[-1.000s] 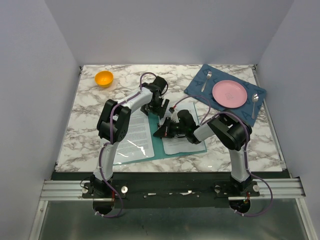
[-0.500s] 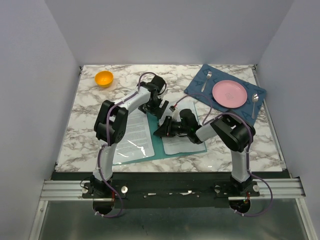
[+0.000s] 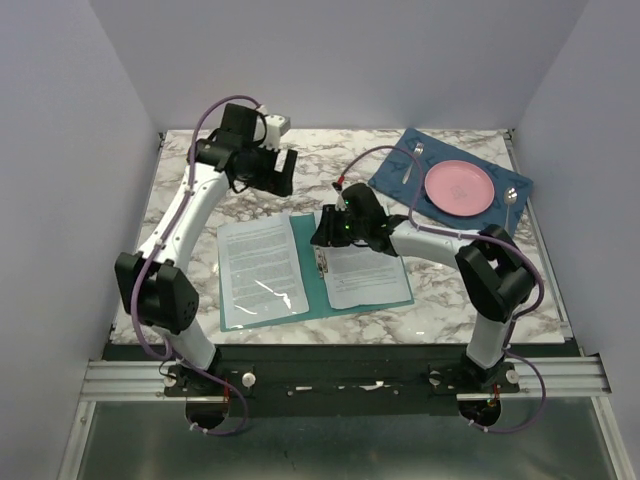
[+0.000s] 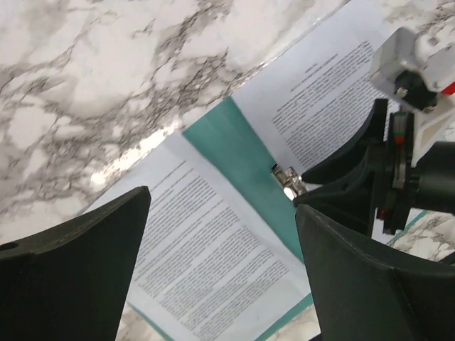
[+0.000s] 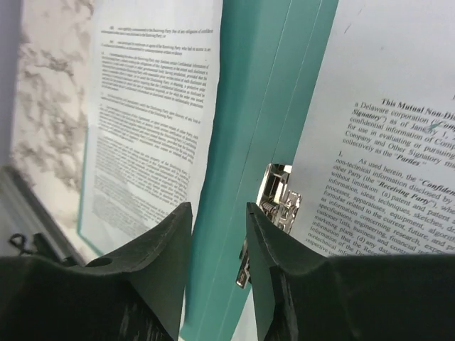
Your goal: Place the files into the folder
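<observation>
Big marble table (image 3: 470, 300) fills the scene, and right in the middle of it lies the folder (image 3: 310, 262), opened flat, teal inside, near the front edge. The files are on it: one printed sheet (image 3: 260, 265) covers the left flap and a second sheet (image 3: 365, 275) covers the right flap, with the teal spine bare between them. Off at the far right corner sits a dark blue placemat (image 3: 395, 175) with a pink plate (image 3: 459, 187) on it.

The left gripper (image 3: 283, 180) is up high over the marble beyond the folder, its fingers (image 4: 78, 277) spread wide with nothing between them. The right gripper (image 3: 322, 232) hangs low over the far end of the spine; its fingers (image 5: 153, 270) stand a narrow gap apart, and teal and a bit of shiny metal show through that gap. Whether they touch the folder, I can't tell. Just beside them, a small shiny metal clip (image 5: 279, 195) sits at the inner edge of the right sheet.
</observation>
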You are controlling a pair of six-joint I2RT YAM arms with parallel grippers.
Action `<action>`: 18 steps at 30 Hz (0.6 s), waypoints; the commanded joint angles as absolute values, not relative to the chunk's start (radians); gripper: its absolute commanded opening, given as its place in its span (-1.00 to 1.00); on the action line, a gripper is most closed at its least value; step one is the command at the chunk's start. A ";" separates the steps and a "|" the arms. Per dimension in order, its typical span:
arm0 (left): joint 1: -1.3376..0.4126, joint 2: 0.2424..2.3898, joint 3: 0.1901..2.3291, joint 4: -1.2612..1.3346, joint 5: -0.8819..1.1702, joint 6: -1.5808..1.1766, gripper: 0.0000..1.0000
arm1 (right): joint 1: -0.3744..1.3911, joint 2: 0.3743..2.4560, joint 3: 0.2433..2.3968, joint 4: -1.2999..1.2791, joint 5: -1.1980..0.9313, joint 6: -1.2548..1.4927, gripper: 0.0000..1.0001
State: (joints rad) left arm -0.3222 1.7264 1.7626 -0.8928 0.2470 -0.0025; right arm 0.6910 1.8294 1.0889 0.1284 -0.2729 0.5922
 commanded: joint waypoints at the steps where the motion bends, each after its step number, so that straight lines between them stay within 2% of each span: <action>1: -0.235 1.638 1.594 -0.925 0.253 0.073 0.98 | 0.758 1.868 1.216 -0.216 -0.049 0.463 -0.13; 7: -0.132 1.525 1.385 -0.904 0.190 0.141 0.98 | 0.822 1.937 1.351 -0.351 0.057 0.449 -0.26; 11: -0.026 1.488 1.302 -0.897 0.251 0.163 0.98 | 0.844 1.977 1.396 -0.403 0.074 0.469 -0.35; 18: 0.023 1.428 1.151 -0.856 0.242 0.205 0.98 | 0.874 2.009 1.424 -0.439 0.112 0.483 -0.36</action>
State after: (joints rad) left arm 0.0273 1.4853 1.2209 -0.8875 0.2222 0.1577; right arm 0.8577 1.9839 1.3880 -0.3782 0.0517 0.4801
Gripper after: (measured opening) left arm 0.988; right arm 0.321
